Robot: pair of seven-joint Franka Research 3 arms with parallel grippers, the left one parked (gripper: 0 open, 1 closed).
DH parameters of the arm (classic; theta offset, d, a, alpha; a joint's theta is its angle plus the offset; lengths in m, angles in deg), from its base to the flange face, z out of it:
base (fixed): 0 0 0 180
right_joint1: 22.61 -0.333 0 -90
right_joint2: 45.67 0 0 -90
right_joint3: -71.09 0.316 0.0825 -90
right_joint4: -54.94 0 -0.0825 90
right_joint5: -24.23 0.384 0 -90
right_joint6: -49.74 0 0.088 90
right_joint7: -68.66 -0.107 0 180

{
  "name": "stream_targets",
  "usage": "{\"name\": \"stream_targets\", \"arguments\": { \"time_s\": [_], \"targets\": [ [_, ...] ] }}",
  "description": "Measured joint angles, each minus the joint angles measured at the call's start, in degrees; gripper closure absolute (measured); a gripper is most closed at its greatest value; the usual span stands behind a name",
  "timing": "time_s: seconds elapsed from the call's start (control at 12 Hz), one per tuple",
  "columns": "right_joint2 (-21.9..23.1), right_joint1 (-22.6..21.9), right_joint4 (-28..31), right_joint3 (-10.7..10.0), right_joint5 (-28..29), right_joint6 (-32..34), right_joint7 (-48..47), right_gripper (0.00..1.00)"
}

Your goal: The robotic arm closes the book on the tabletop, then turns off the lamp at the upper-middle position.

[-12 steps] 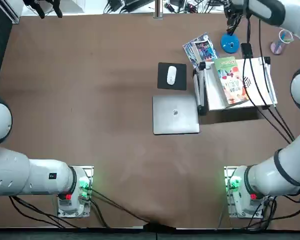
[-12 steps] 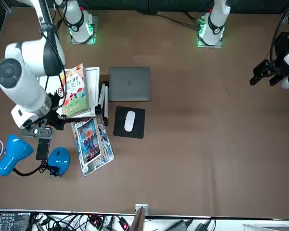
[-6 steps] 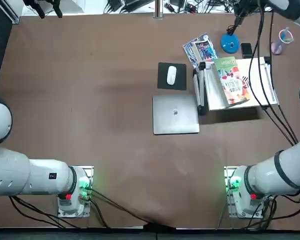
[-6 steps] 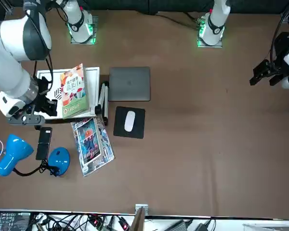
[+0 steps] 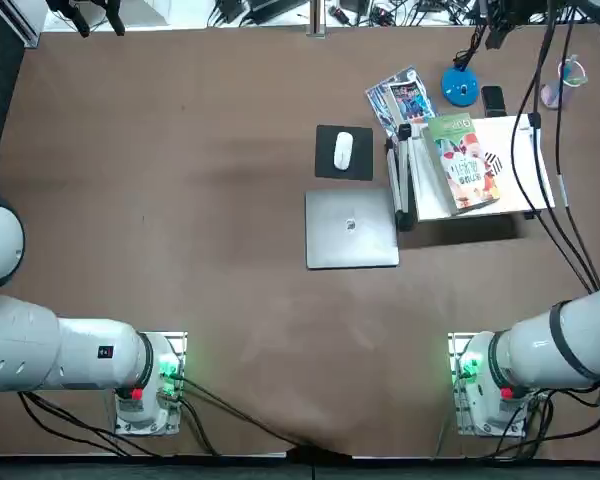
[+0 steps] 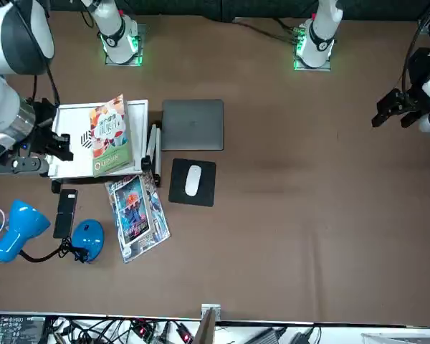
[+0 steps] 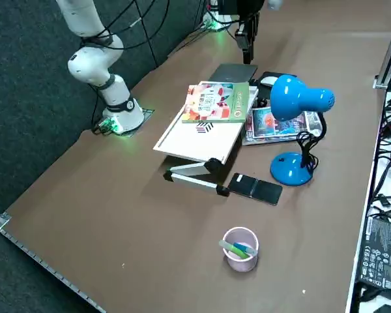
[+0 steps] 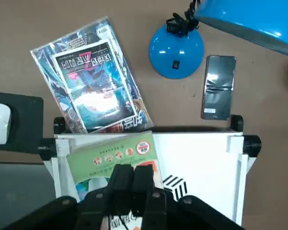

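The book (image 5: 463,160) lies closed, green cover up, on a white tilted stand (image 5: 525,170); it also shows in the front view (image 6: 109,136) and the right side view (image 7: 216,102). The lamp's blue disc base (image 5: 461,88) stands just behind the stand, and its blue head (image 7: 300,98) hangs over it on a black gooseneck. My right gripper (image 8: 132,181) is shut with nothing in it. It hangs high above the book's (image 8: 113,155) near end, well clear of the lamp base (image 8: 176,50). The gripper also appears in the front view (image 6: 56,145) and the right side view (image 7: 246,40).
A black phone (image 5: 493,99) lies between lamp base and stand. Blue leaflets (image 5: 404,98), a mouse (image 5: 343,150) on a black pad and a closed grey laptop (image 5: 351,229) sit left of the stand. A pink-rimmed cup (image 7: 240,248) stands near the far right corner.
My right gripper has risen from already high above the lamp base and phone and drawn back over the stand. The book, lamp and phone have not moved.
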Motion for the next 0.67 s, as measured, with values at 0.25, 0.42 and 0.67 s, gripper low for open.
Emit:
{"name": "stream_targets", "arguments": {
  "time_s": [0.25, 0.42, 0.67],
  "targets": [
    [1.15, 0.86, 0.00, -0.01, 0.05, 1.89, 2.30, 0.97],
    [1.69, 1.81, 0.00, -0.03, 0.05, 2.69, 4.08, 0.97],
    [2.74, 2.77, 0.00, -0.04, 0.08, 4.05, 6.09, 0.96]
  ]
}}
